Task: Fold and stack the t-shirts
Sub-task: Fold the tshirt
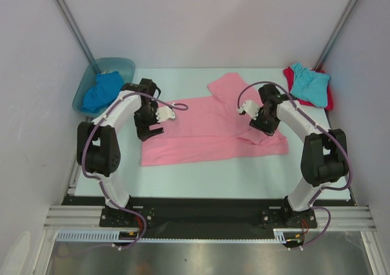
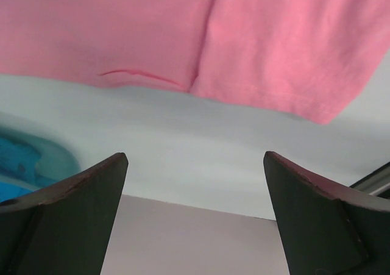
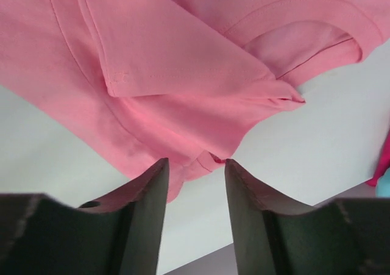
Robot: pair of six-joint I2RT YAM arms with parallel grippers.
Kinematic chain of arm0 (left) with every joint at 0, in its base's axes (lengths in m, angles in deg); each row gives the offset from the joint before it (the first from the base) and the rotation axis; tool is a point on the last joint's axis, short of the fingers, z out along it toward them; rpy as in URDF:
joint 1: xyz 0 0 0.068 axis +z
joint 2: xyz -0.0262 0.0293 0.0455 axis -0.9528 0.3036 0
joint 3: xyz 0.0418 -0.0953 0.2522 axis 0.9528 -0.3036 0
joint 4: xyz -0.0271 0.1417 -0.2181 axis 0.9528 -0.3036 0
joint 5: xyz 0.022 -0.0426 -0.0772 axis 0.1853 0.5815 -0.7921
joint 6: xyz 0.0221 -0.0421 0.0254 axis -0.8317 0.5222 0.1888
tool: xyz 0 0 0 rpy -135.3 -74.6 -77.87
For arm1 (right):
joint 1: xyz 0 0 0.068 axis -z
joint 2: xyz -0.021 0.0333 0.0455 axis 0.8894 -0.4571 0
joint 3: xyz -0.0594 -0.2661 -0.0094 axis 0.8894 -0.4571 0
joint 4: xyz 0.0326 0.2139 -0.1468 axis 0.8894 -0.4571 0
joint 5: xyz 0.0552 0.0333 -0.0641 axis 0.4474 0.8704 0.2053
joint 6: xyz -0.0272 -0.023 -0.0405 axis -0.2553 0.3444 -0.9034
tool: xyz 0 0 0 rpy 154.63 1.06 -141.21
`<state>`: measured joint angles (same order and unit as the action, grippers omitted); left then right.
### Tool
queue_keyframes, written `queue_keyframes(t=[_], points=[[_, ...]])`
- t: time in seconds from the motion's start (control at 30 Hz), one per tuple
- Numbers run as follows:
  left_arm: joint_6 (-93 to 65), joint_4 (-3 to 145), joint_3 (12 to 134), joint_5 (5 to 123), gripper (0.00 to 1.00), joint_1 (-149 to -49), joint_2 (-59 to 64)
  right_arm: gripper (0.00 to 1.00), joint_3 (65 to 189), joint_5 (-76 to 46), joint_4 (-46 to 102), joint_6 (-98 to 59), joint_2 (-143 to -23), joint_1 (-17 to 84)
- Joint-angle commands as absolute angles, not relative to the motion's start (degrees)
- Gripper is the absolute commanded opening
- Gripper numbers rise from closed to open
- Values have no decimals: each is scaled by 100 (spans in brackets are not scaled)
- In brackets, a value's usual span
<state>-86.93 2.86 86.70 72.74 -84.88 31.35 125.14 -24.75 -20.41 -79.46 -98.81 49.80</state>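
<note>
Pink cloth covers the middle of the table (image 1: 201, 171) in the top view. The pink shirt (image 1: 207, 135) lies spread flat there, with one sleeve pointing to the far side. My left gripper (image 1: 152, 119) hangs over its left end and my right gripper (image 1: 262, 119) over its right end. The blue shirt (image 1: 100, 92) is crumpled in the tub (image 1: 116, 63) at far left. The turquoise shirt (image 1: 309, 83) lies on the red shirt (image 1: 329, 99) at far right.

In the left wrist view, my left gripper (image 2: 195, 159) is spread wide and grasps nothing. The pink shirt (image 2: 183, 31) beyond it is smooth, with one small crease.

In the right wrist view, my right gripper (image 3: 196, 162) is closing, its jaws partly apart, and the hem is just at their tips. The pink shirt (image 3: 152, 61) shows stitched seams, a layer folded over, and the round collar (image 3: 304, 19).
</note>
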Motion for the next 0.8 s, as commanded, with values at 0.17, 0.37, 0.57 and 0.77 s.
queue_keyframes(t=[0.17,0.37,0.57,0.77], points=[[-8889,-328,8089,6583,98,-8603,2759,40,12082,-2674,-2261,-8001,-9687,5058],[-8890,-310,7947,6689,44,-8612,3075,36,11950,-2762,-2297,-8029,-9687,5120],[-8837,-310,8061,6671,1,-8621,3383,35,12038,-2832,-2480,-8046,-9652,5181],[-8934,-354,8176,6539,0,-8717,3365,14,12073,-2824,-2683,-8064,-9564,5208]])
